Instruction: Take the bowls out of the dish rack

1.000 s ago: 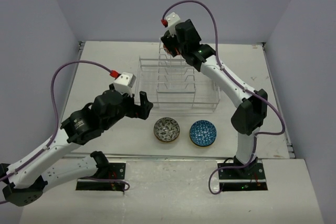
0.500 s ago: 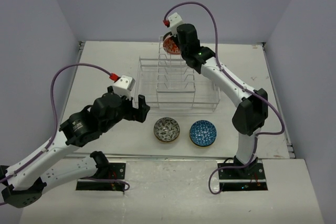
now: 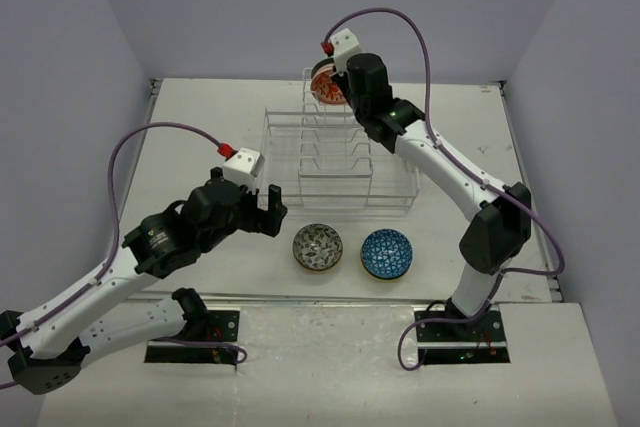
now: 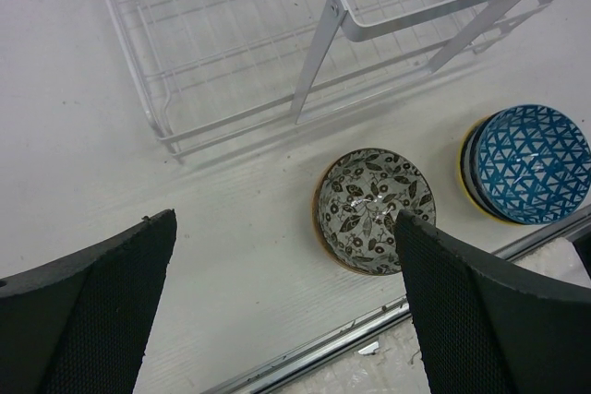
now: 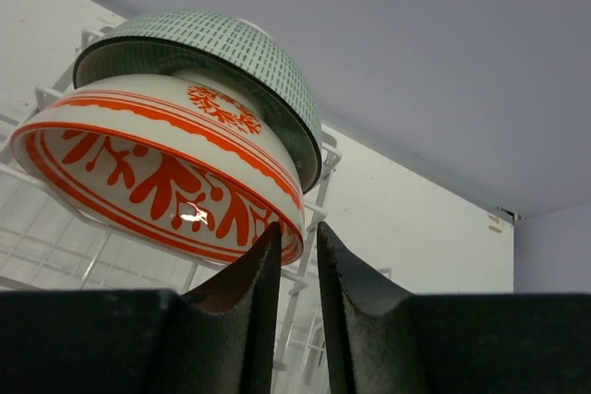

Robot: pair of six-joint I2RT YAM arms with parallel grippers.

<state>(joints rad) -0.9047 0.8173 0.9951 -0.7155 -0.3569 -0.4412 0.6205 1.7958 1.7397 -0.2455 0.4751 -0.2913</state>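
- orange-red bowl leans on edge at the far end of the dish rack, its rim between the right gripper's closing fingers.
- left gripper hangs wide open, holding nothing, at the dish rack's near left.

Grey leaf-patterned bowl beside blue mosaic bowl, near dish rack.

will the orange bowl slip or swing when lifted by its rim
Probably rigid and breakable: the orange bowl looks like glazed ceramic. Its glossy rim may slip once pinched thinly by the right gripper. It may drag the green bowl resting against it.
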